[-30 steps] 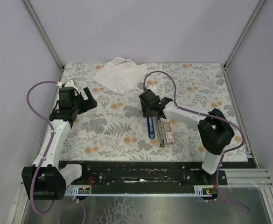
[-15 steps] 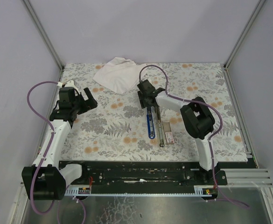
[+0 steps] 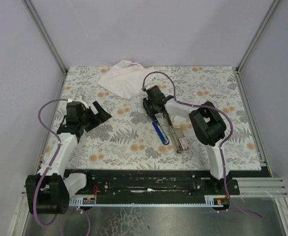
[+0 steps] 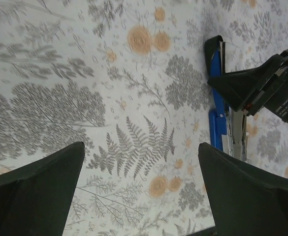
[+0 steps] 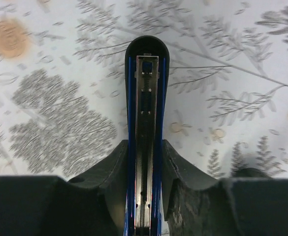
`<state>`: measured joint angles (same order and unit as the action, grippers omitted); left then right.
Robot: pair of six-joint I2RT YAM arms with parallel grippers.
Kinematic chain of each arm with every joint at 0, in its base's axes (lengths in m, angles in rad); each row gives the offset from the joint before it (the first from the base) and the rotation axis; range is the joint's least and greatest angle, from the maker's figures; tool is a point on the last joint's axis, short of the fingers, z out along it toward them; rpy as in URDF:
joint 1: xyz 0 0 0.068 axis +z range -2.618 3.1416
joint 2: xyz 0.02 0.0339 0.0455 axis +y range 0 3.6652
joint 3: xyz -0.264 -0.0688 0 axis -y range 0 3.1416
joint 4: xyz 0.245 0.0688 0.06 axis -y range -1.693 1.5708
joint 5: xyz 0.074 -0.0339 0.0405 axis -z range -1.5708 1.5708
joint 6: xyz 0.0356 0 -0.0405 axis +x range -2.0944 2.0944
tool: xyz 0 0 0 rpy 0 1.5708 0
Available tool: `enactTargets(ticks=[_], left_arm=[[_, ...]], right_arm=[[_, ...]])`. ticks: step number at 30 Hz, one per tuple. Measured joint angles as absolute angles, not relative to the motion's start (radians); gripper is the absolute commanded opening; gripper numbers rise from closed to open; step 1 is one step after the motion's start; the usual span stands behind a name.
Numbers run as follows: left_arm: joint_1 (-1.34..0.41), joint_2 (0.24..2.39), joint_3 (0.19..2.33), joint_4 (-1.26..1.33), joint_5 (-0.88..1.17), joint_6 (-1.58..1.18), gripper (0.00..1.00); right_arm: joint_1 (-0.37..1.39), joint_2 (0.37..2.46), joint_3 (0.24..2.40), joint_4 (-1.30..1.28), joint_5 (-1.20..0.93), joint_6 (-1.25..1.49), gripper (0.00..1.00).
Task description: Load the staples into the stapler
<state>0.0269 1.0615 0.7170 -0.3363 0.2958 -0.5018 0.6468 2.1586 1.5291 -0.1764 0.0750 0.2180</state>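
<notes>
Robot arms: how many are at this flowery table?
2. The left arm's black gripper hangs open at left; the right arm's black gripper clasps the long blue stapler in the middle.

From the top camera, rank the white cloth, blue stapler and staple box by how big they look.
1. white cloth: clearly largest.
2. blue stapler: long and narrow, its far end partly covered.
3. staple box: smallest, shorter than the stapler.
All lie flat on the table, so nearness hardly matters.

Soft, even light, faint shadows; the left hand (image 4: 141, 147) looks slightly blurred up close.
</notes>
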Motion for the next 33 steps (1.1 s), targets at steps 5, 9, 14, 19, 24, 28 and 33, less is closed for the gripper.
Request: enactTargets(ticks=[5, 9, 14, 19, 24, 28, 33], left_arm=[[0.022, 1.074, 0.607, -0.234, 0.394, -0.603, 0.97], [0.016, 1.106, 0.554, -0.127, 0.463, -0.668, 0.97], [0.006, 1.163, 0.523, 0.007, 0.53, -0.729, 0.98], [-0.029, 1.243, 0.522, 0.101, 0.58, -0.759, 0.98], [-0.09, 1.292, 0.522, 0.13, 0.58, -0.774, 0.91], [-0.096, 1.301, 0.522, 0.143, 0.575, -0.785, 0.69], [-0.097, 1.306, 0.524, 0.149, 0.567, -0.789, 0.55]], right_arm=[[0.647, 2.077, 1.381, -0.054, -0.083, 0.205, 0.23], [0.661, 2.011, 1.262, 0.059, -0.193, 0.201, 0.23], [0.712, 1.956, 1.161, 0.195, -0.297, 0.193, 0.24], [0.778, 1.937, 1.14, 0.283, -0.362, 0.183, 0.26], [0.825, 1.933, 1.14, 0.331, -0.388, 0.175, 0.25], [0.842, 1.933, 1.14, 0.335, -0.395, 0.168, 0.25], [0.846, 1.933, 1.139, 0.335, -0.397, 0.163, 0.26]])
